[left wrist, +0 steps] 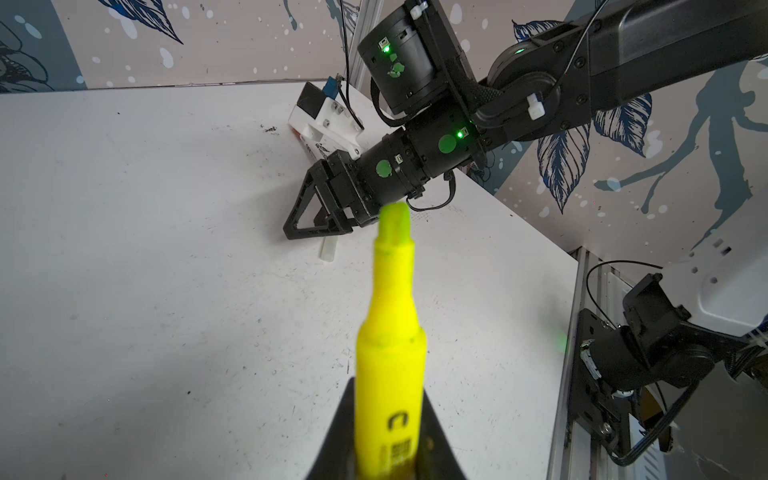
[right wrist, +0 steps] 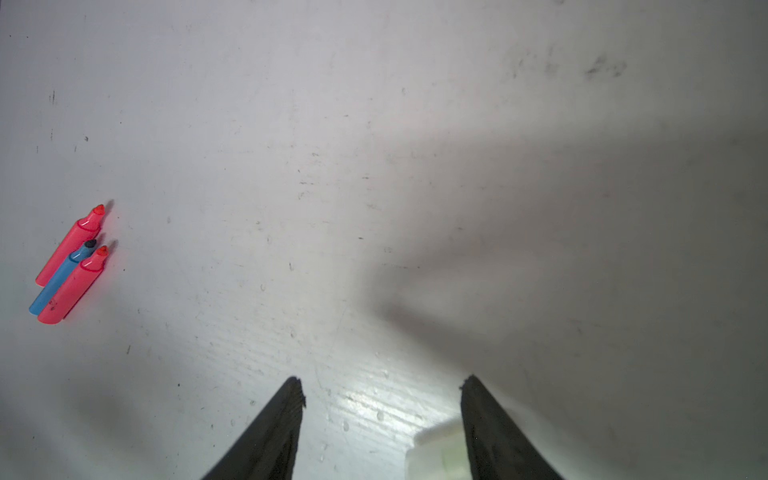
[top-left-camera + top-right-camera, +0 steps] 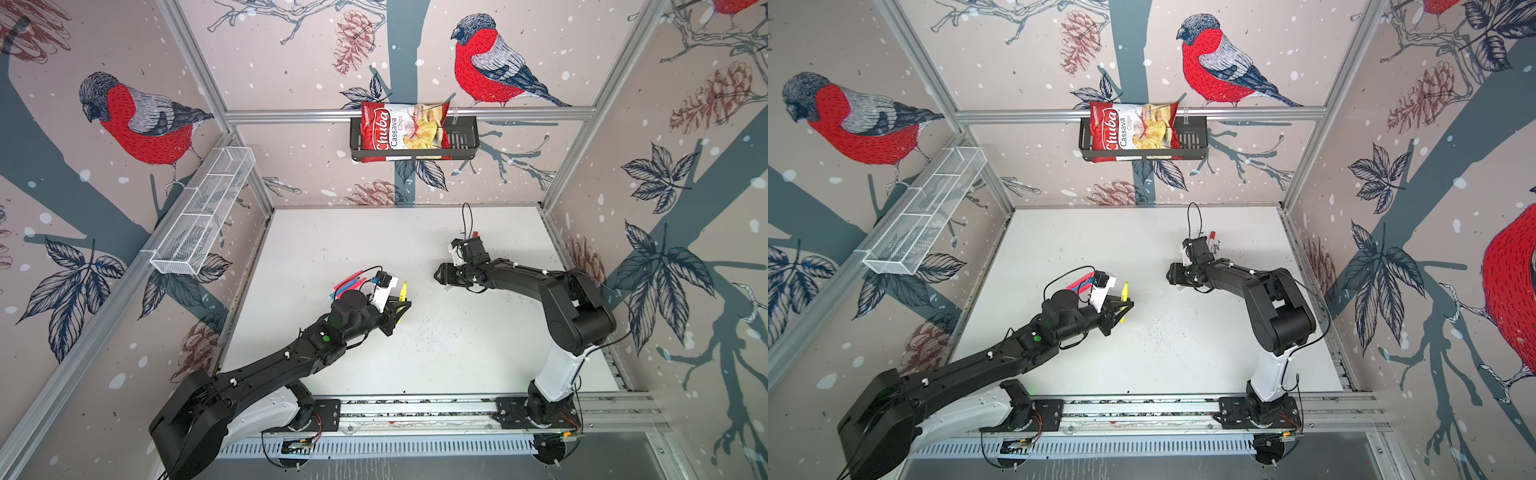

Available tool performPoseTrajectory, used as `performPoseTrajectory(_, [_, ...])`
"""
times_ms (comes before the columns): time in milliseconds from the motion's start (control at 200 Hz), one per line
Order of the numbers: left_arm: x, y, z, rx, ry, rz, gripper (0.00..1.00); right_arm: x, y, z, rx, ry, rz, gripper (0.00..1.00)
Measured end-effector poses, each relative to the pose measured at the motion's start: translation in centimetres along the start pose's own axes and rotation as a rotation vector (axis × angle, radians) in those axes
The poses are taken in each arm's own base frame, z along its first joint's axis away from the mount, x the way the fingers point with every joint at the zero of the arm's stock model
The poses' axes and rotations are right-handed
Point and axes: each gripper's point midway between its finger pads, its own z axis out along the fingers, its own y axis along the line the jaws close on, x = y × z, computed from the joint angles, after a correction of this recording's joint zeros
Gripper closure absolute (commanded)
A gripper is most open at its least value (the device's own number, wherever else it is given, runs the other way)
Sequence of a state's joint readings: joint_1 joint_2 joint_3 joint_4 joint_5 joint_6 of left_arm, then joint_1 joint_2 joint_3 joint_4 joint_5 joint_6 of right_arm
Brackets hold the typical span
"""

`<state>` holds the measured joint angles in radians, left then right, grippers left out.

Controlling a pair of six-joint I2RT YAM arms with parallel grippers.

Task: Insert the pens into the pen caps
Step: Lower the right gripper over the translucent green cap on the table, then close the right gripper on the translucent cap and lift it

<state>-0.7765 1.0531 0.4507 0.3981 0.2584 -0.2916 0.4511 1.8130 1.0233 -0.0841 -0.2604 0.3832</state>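
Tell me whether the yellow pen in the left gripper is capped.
No: the yellow pen held by the left gripper shows its bare felt tip.

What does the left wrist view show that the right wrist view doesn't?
Only left wrist: the yellow pen clamped in the left pincer, uncapped tip forward. Only right wrist: two pink pens and a blue pen lying side by side. Both: the white table, the open right pincer and the whitish cap by it.

Bright, soft shadows; edge distort.; yellow pen [image 1: 390,353] blurry.
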Motion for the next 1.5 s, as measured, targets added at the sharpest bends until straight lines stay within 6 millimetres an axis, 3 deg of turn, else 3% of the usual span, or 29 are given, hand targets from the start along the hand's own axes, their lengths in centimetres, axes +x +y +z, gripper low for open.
performPoseTrajectory(355, [0.1, 0.0, 0.0, -0.001, 0.002, -0.001, 1.00, 2.8, -0.8, -0.5, 0.004, 0.026, -0.013, 0.39])
performPoseTrajectory(595, [0.1, 0.1, 0.1, -0.002, 0.004, -0.002, 1.00, 4.9, 0.0, -1.6, -0.006, 0.046, -0.032, 0.39])
performPoseTrajectory(830, [0.4, 0.2, 0.2, -0.004, 0.013, -0.004, 1.00, 4.0, -0.3, -2.6, 0.045, 0.004, -0.038, 0.40])
performPoseTrajectory(1051, [0.3, 0.2, 0.2, -0.004, 0.012, -0.004, 1.00, 2.4, -0.3, -2.6, 0.141, -0.011, -0.044, 0.48])
performPoseTrajectory(1496, [0.2, 0.1, 0.2, -0.003, 0.009, -0.003, 1.00, 3.7, -0.9, -1.5, 0.321, 0.082, -0.107, 0.62])
